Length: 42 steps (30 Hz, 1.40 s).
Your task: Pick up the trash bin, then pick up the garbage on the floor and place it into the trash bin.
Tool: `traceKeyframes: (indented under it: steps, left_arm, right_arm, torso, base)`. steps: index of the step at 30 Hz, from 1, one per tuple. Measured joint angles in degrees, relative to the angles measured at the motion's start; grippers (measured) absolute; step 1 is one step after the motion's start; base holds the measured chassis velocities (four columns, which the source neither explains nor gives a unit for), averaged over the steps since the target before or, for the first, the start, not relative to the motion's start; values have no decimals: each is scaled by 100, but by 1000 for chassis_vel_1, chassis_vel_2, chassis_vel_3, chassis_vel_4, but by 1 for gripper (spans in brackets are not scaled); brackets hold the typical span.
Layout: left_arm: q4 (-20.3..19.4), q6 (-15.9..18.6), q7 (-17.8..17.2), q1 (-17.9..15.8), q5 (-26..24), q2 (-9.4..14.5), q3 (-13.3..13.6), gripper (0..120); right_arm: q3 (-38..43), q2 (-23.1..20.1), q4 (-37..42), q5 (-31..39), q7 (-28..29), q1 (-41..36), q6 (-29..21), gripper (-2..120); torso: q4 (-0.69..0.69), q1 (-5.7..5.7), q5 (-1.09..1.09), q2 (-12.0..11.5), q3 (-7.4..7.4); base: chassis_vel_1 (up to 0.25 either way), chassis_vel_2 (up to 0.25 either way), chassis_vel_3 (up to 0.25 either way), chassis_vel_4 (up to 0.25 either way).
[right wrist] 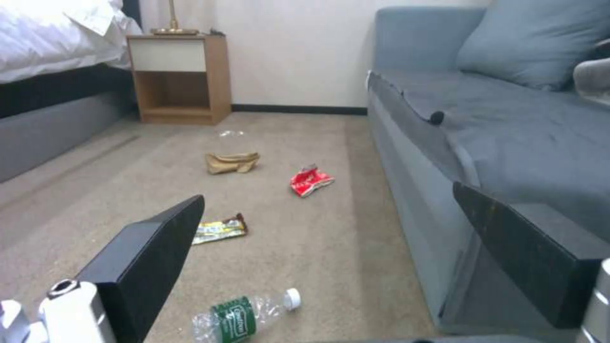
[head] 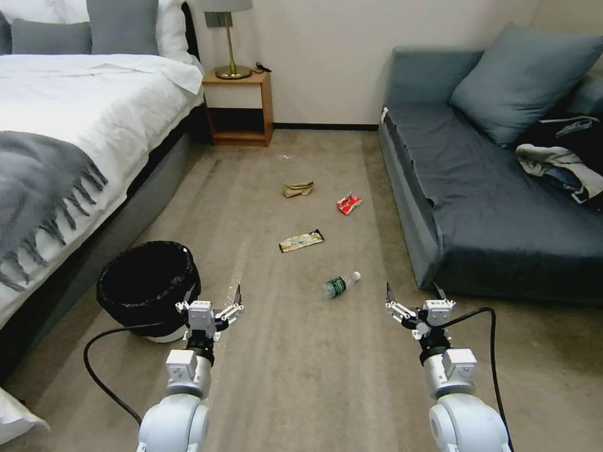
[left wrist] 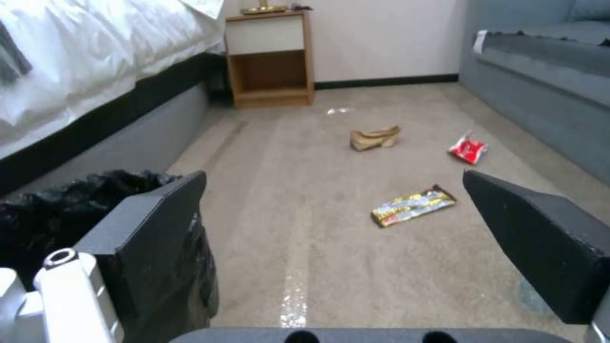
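Hovering open — left gripper (head: 212,300) beside trash bin (head: 148,284), garbage (head: 301,240) ahead.

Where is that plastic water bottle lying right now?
In the head view the bottle lies on its side on the carpet, between the two grippers and nearer the right gripper, just ahead of it, with the yellow-black wrapper beyond.

We saw the trash bin (head: 148,288), round and black-lined with a white base, standing upright on the carpet beside the bed. The garbage lay scattered: a clear bottle (head: 341,284) on its side, a yellow-black wrapper (head: 301,240) flat, a red-white packet (head: 349,203), and a crumpled tan paper bag (head: 298,188) farthest off
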Motion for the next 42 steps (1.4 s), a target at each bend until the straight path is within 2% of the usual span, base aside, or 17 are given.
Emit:
traceKeyframes:
  steps: [42]
  left_arm:
    - [0, 0, 0, 0, 0, 0, 0, 100]
  right_arm:
    - [0, 0, 0, 0, 0, 0, 0, 100]
  torso:
    - [0, 0, 0, 0, 0]
  base:
    - [0, 0, 0, 0]
